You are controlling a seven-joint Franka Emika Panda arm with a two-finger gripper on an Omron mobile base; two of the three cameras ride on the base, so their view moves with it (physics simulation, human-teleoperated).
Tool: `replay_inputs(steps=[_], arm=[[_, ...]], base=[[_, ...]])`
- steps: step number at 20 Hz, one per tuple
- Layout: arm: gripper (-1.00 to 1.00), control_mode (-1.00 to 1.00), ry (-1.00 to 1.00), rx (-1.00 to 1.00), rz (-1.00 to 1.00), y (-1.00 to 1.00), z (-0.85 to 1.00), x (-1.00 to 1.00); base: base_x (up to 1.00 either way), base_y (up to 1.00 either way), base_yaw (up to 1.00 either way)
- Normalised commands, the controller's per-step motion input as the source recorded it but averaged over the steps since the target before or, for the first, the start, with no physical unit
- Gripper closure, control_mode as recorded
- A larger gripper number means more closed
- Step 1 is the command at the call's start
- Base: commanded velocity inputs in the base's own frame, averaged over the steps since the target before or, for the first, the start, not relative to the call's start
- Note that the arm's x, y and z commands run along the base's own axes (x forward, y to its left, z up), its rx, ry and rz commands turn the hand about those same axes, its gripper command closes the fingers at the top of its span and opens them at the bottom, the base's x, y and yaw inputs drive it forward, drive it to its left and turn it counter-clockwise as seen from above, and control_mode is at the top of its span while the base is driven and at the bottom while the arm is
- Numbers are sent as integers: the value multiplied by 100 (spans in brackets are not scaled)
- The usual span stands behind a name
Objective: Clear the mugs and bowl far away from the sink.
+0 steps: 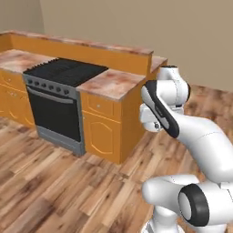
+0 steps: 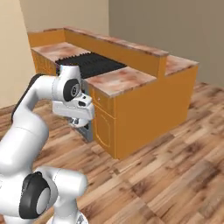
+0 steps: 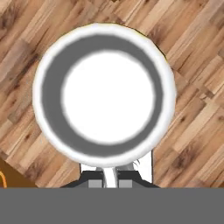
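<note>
One white mug is in the hand view; the bowl and the sink are out of view. My arm is folded back over the robot's own base. The gripper (image 2: 78, 123) hangs from the hand and points down at the wooden floor, in front of the orange cabinets. In the hand view its two dark fingertips (image 3: 93, 177) stand close together at the bottom edge, so the gripper (image 3: 110, 179) is shut on the mug's handle.
A black stove (image 1: 63, 73) (image 2: 90, 64) sits in an orange cabinet run (image 1: 102, 132). Right of it is a marbled counter (image 1: 111, 83) (image 2: 123, 79) with a raised back ledge (image 2: 131, 46). Open wooden floor (image 1: 54, 191) (image 2: 175, 175) lies in front of and around the counter's end.
</note>
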Motion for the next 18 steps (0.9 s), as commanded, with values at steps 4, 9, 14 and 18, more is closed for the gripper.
replay_inputs(steps=[4, 9, 14, 18], arm=[[100, 100, 0, 0, 0, 0, 0, 0], [100, 100, 0, 0, 0, 0, 0, 0], [100, 100, 0, 0, 0, 0, 0, 0], [100, 100, 0, 0, 0, 0, 0, 0]], base=[[60, 36, -72], [93, 69, -56], [100, 93, -45], [100, 98, -41]])
